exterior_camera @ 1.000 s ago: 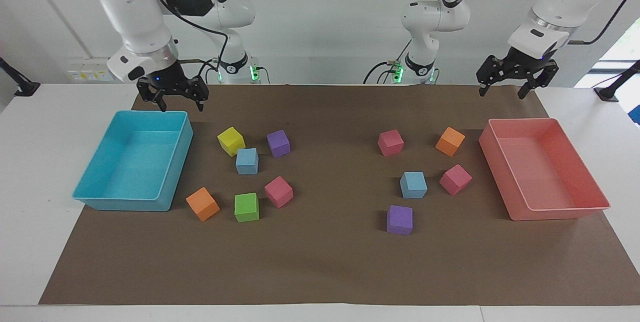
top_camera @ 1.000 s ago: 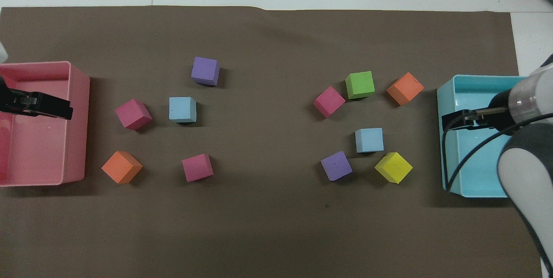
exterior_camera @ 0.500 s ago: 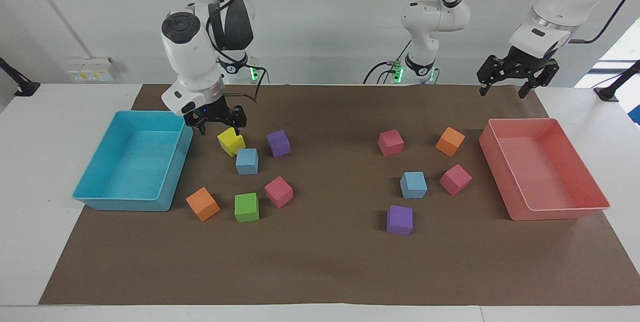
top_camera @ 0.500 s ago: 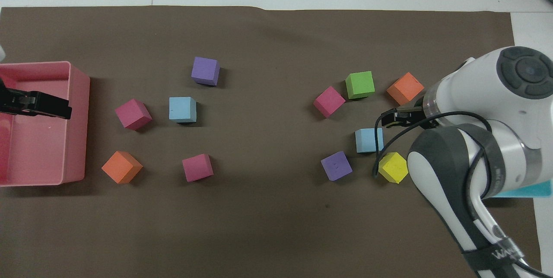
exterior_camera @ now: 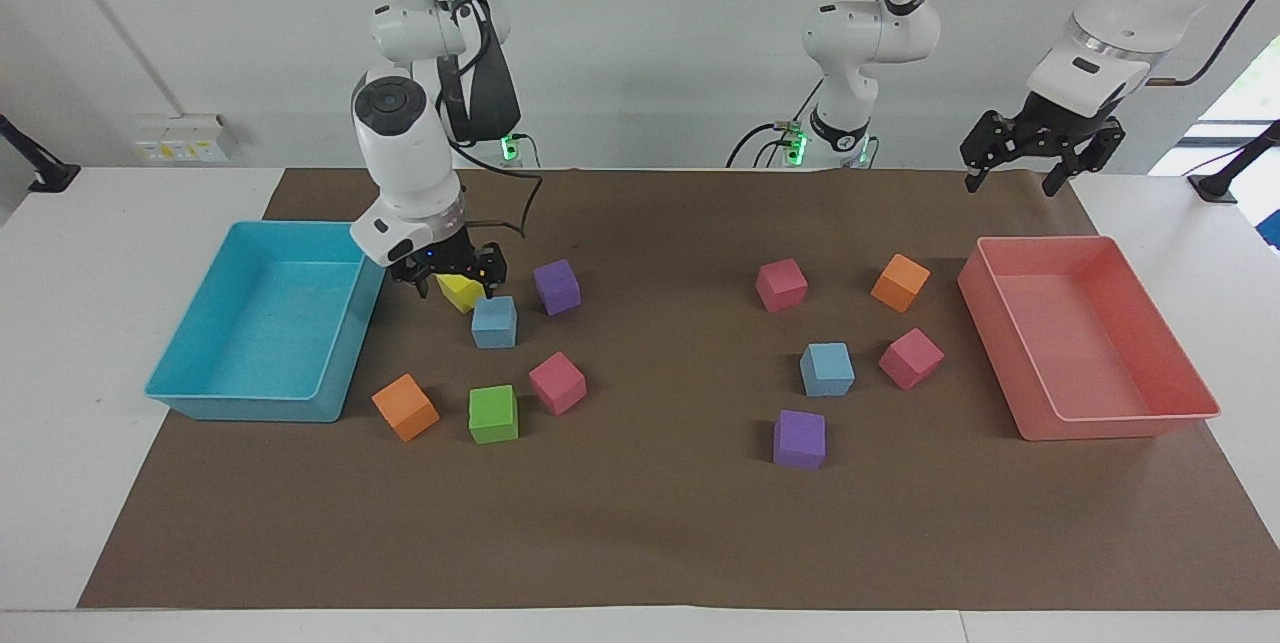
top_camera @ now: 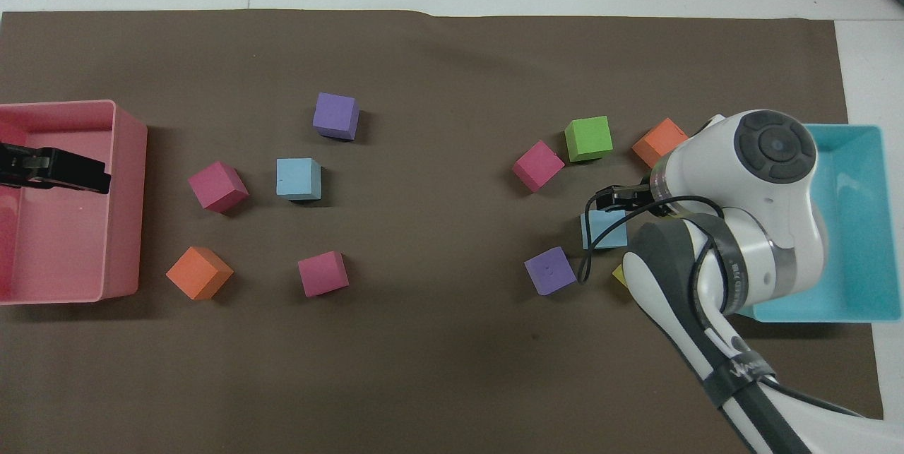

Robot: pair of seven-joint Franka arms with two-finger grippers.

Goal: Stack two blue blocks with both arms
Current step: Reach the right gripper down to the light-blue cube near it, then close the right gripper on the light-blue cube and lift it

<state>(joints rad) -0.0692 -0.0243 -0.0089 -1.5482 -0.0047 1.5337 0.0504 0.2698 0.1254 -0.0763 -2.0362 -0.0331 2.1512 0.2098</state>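
Note:
One blue block lies on the brown mat toward the right arm's end, close to a yellow cube. In the overhead view this blue block is partly covered by the right arm. My right gripper hangs low over the yellow cube, just beside that block. It is open and holds nothing. The other blue block sits toward the left arm's end, and the overhead view shows it in full. My left gripper waits open and raised, over the pink tray in the overhead view.
A cyan tray stands at the right arm's end, a pink tray at the left arm's. Around the blue blocks lie purple, pink, green and orange cubes, and pink, orange, pink and purple ones.
My right arm swung from over the cyan tray's corner to the yellow cube and came down lower. The left gripper barely shifted. No cube moved.

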